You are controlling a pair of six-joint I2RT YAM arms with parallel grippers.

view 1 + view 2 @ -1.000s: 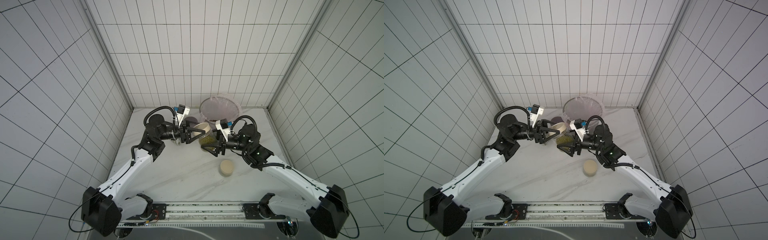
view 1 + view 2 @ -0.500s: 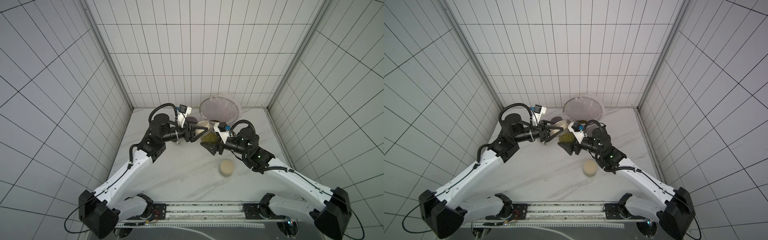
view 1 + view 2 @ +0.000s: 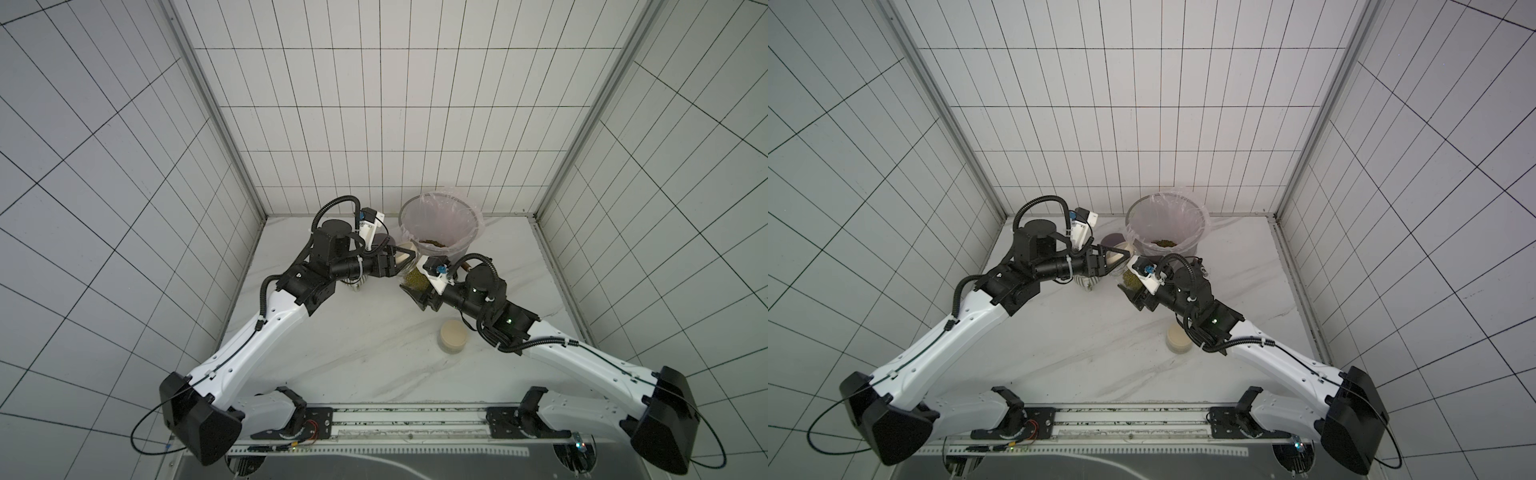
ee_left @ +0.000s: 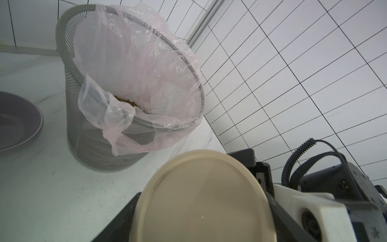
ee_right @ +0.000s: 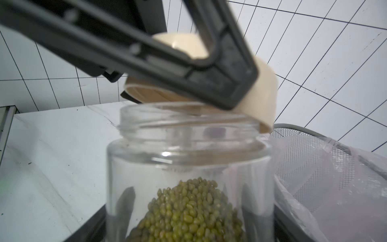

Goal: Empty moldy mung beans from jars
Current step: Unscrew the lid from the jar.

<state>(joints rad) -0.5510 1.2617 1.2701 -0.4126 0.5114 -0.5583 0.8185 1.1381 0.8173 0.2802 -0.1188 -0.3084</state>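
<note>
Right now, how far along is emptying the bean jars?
Done: some beans already lie in the lined mesh bin. In hand: left jaws hold the beige lid tilted over the glass jar, which the right jaws grip. Left: pouring its mung beans; the lidded jar on the table, contents unclear.

two jars (image 3: pixel 415 280) (image 3: pixel 453 337), one bin (image 4: pixel 94 150), bowl (image 4: pixel 18 121), mug (image 3: pixel 1086 285)

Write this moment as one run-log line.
left tool: holds lid | right tool: holds jar of mung beans | lid: tilted over jar mouth | bin: some beans | second jar: lidded
</note>
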